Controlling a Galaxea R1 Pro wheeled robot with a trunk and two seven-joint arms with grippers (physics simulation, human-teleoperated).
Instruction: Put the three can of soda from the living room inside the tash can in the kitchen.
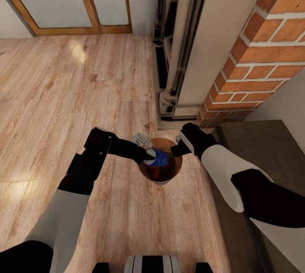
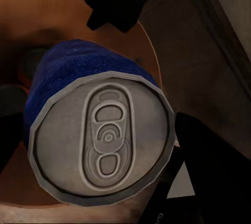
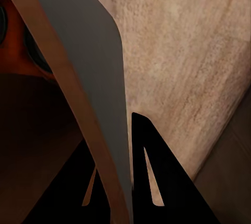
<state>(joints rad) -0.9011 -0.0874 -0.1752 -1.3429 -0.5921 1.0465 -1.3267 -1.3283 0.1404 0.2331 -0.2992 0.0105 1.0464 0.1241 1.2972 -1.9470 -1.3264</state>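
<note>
Warm plank floor (image 1: 63,95) beside brick chimney (image 1: 262,48); head view: left gripper (image 1: 149,155) pinching blue can (image 1: 159,157) over bin (image 1: 174,175) mouth, right gripper (image 1: 174,150) at bin's rim. Left wrist: silvery can top (image 2: 102,138) (orange can (image 2: 23,65) beneath, inside bin). Right wrist: fingers (image 3: 157,177) clamped astride bin wall (image 3: 89,78).

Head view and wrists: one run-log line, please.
left gripper: holds blue can over bin | right gripper: clamps bin rim | place: living room floor

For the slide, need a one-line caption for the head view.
Left gripper holds the dark blue soda can over the trash can while the right gripper grips its rim.
</note>
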